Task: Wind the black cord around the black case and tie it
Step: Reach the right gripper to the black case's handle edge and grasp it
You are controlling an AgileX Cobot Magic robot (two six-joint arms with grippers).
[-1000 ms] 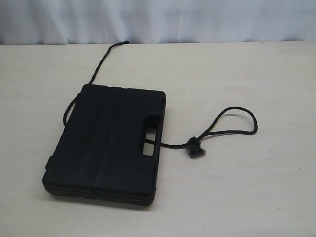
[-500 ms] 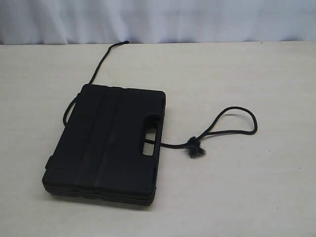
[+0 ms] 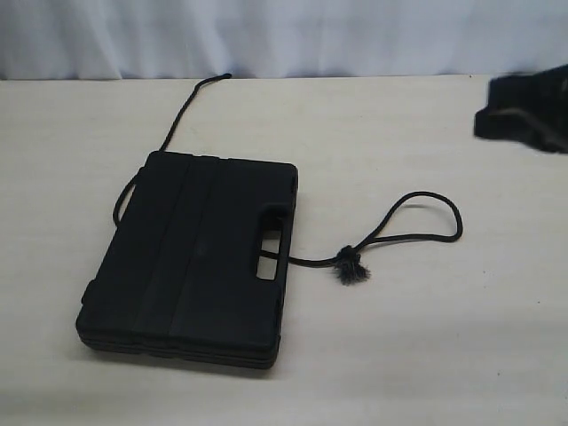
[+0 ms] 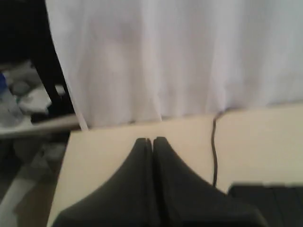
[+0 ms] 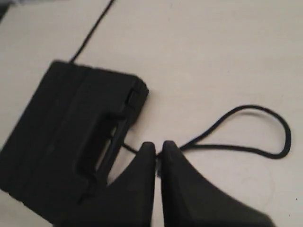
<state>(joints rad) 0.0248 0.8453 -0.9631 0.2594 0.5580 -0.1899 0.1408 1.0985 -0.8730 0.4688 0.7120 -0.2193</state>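
Note:
The black case (image 3: 195, 257) lies flat on the table, its handle slot toward the right. The black cord (image 3: 417, 236) runs from the table's back edge, passes under the case, and comes out at the handle side. It ends in a knot with a frayed tuft (image 3: 352, 269) and a loop further right. My right gripper (image 5: 157, 145) is shut and empty, high over the table well to the right of the knot, with the case (image 5: 61, 137) and the cord's loop (image 5: 227, 147) below it. My left gripper (image 4: 152, 140) is shut and empty high over the table's left side.
A pale table (image 3: 426, 355) carries everything, with a white curtain (image 3: 284, 35) behind its back edge. My right arm (image 3: 525, 114) shows as a dark blurred shape at the right edge. Past the table's left end stands a cluttered shelf (image 4: 19, 99).
My right arm has come into the exterior view at the right edge. The case and the cord have not moved.

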